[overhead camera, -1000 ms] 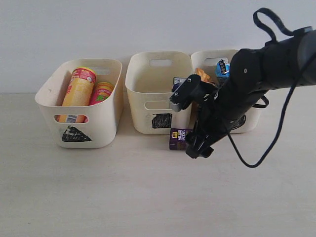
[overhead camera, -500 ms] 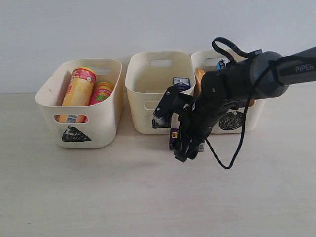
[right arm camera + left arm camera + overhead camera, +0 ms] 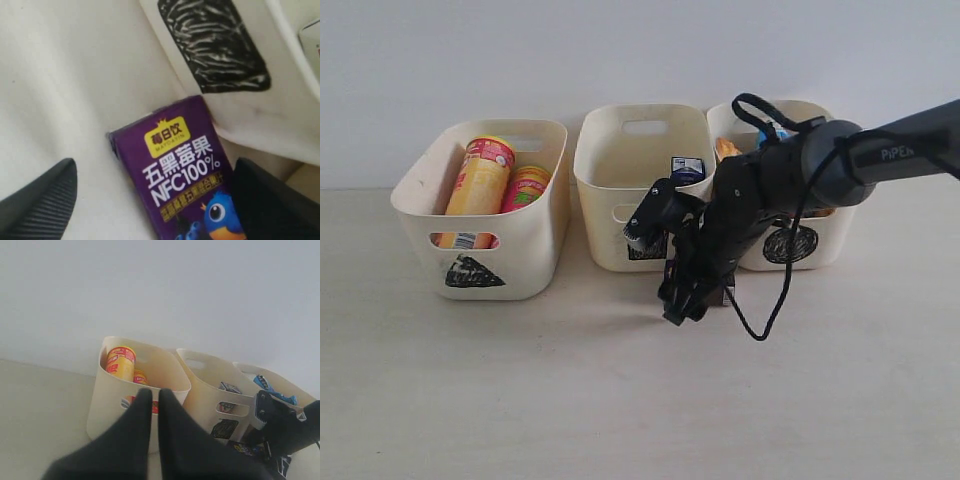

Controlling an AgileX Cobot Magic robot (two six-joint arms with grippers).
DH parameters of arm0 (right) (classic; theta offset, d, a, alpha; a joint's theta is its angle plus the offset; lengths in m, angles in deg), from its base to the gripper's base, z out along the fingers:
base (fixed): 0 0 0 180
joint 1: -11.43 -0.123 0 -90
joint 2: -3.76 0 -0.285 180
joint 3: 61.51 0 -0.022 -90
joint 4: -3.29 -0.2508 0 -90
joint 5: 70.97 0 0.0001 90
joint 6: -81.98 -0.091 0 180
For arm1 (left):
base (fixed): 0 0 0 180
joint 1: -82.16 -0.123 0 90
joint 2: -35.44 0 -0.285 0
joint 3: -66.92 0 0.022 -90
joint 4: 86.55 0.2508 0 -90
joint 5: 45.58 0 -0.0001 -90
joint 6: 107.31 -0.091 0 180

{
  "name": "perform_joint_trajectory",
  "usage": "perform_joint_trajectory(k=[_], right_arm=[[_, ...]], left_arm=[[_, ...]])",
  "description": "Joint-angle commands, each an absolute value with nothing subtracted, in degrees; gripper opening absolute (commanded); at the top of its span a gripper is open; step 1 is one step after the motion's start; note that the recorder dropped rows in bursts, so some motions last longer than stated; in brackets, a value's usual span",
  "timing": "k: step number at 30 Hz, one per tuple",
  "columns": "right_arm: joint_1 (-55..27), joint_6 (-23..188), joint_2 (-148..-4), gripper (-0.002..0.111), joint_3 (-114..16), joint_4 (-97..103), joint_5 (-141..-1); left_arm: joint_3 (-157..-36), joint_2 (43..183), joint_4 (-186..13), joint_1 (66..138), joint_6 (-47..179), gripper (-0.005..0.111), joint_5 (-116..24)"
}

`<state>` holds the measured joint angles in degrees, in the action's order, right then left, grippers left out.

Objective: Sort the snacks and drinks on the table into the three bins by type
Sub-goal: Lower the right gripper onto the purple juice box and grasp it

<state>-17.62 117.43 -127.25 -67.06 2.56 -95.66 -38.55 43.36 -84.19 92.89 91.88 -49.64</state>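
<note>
On my feed: yellow tube (image 3: 480, 178) and pink tube (image 3: 527, 187) stand leaning in the triangle bin (image 3: 420, 215). A blue-topped carton (image 3: 687, 167) sits in the square bin (image 3: 595, 170). The blue packet (image 3: 267, 385) and orange bag (image 3: 725, 150) are in the circle bin (image 3: 825, 240). The purple carton (image 3: 182, 170) lies flat on the table (image 3: 520, 400), against the square bin.

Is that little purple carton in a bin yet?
No, out: the purple carton sits on the table beside the middle bin.

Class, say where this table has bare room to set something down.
Free: the table before the triangle bin and along the near edge. Crowded: before the square bin and circle bin, where the right gripper straddles the purple carton.
</note>
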Motion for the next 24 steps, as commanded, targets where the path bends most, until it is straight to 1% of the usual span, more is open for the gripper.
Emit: perform_joint_trajectory(k=[1, 2, 7, 8, 9, 10, 11, 12, 18, 24], right_arm=[[-17.6, 116.6, -128.8, 0.075, -67.2, 2.6, -96.1], [-17.6, 116.5, -129.1, 0.072, -67.2, 2.6, -96.2], [-17.5, 115.0, -129.6, 0.054, -67.3, 2.6, -96.4], [-17.5, 114.6, -129.6, 0.044, -67.3, 2.6, -96.6], [-17.5, 114.4, -129.6, 0.038, -67.3, 2.6, -97.0], [-17.5, 114.4, -129.6, 0.021, -67.3, 2.6, -98.0], [-17.5, 114.4, -129.6, 0.013, -67.3, 2.6, -98.4], [-17.5, 113.9, -129.6, 0.000, -67.3, 2.6, -99.2], [-17.5, 113.9, -127.9, 0.000, -67.3, 1.8, -104.9], [-17.5, 114.3, -124.3, 0.000, -67.3, -5.7, -111.6]], left_arm=[[-38.3, 43.2, -84.6, 92.8, 92.2, 0.004, -49.7], [-38.3, 43.2, -84.6, 92.8, 92.2, 0.004, -49.7], [-38.3, 43.2, -84.6, 92.8, 92.2, 0.004, -49.9], [-38.3, 43.2, -84.6, 92.8, 92.2, 0.004, -49.9], [-38.3, 43.2, -84.6, 92.8, 92.2, 0.004, -49.9], [-38.3, 43.2, -84.6, 92.8, 92.2, 0.004, -49.9], [-38.3, 43.2, -84.6, 92.8, 92.2, 0.004, -49.9], [-38.3, 43.2, -84.6, 92.8, 92.2, 0.004, -49.9], [-38.3, 43.2, -84.6, 92.8, 92.2, 0.004, -49.9], [-38.3, 43.2, -84.6, 92.8, 92.2, 0.004, -49.9]])
